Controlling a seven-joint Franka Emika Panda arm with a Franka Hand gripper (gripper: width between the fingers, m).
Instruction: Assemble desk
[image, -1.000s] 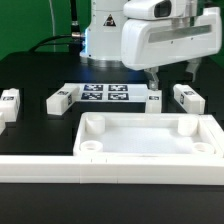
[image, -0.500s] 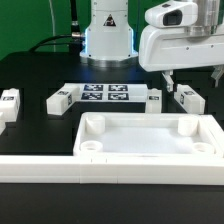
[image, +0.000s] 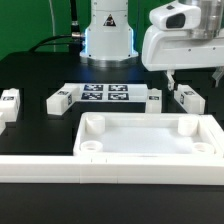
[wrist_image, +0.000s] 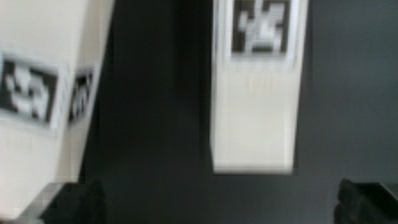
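**Open gripper hung over the rightmost desk leg, desk still in loose parts**

In the exterior view, read from its left to its right, the first leg (image: 8, 101) lay on the black table at the edge of the picture. The second leg (image: 62, 98) lay just beside the marker board (image: 105, 94). The third leg (image: 153, 100) lay just beside the board's other end, and the fourth leg (image: 187, 98) lay a little further right.

In front of them sat the desk top (image: 150, 121), rim upward, with no leg fitted to it. A long white rail (image: 40, 165) ran across the foreground.

At the far right the gripper (image: 195, 80) hung above the fourth leg with its jaws spread wide and nothing held. In the blurred wrist view, what was probably that fourth leg lay lengthwise between the two dark fingertips (wrist_image: 370, 198). It touched neither, and it sat nearer one than the other.

That offset looked like the main risk. If the arm went straight down and closed, one finger would likely reach the leg first and push or twist it across the table. The grip could then end up skewed. The third leg and the desk top's rim were also near, so a finger coming down wide could nudge either one.

Compared with a second ago, the gripper had moved toward the exterior view's right, away from the third leg. Over the last half second it had barely shifted. Every loose part lay where it was.
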